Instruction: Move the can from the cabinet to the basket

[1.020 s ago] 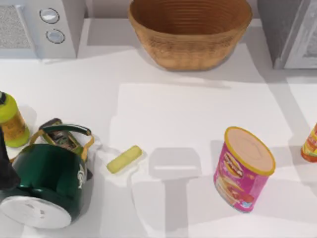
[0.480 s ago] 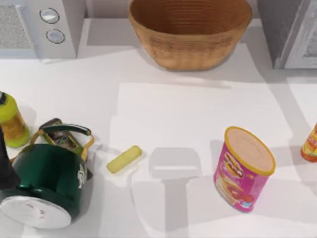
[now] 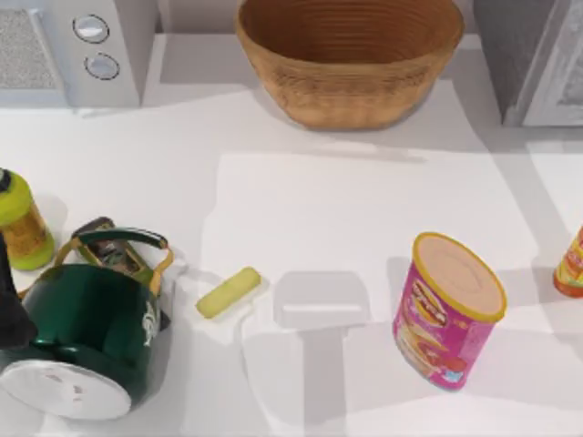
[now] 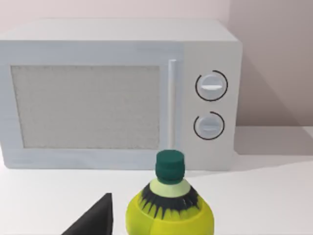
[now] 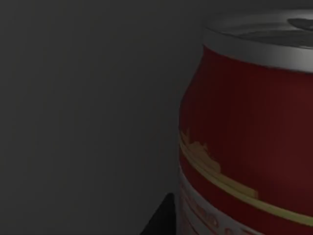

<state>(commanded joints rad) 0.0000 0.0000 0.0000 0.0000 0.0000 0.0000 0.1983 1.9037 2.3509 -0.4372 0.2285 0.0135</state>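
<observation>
The red can (image 5: 244, 142) with its silver top stands very close in the right wrist view, against a dim dark grey wall. A dark part of my right gripper (image 5: 164, 219) lies right beside the can's lower side. The tan wicker basket (image 3: 351, 59) sits at the back middle of the table and looks empty. The dark grey cabinet (image 3: 533, 55) stands at the back right, with its pale door panel at the frame's edge. My left arm (image 3: 7, 305) is parked at the left edge, by the kettle.
A white microwave (image 3: 73, 50) fills the back left. A green kettle (image 3: 86, 332) and a yellow-green bottle (image 3: 20, 223) stand front left. A small yellow-green stick (image 3: 228, 292) lies mid-table. A pink canister (image 3: 446, 309) and an orange bottle (image 3: 571, 264) stand at the right.
</observation>
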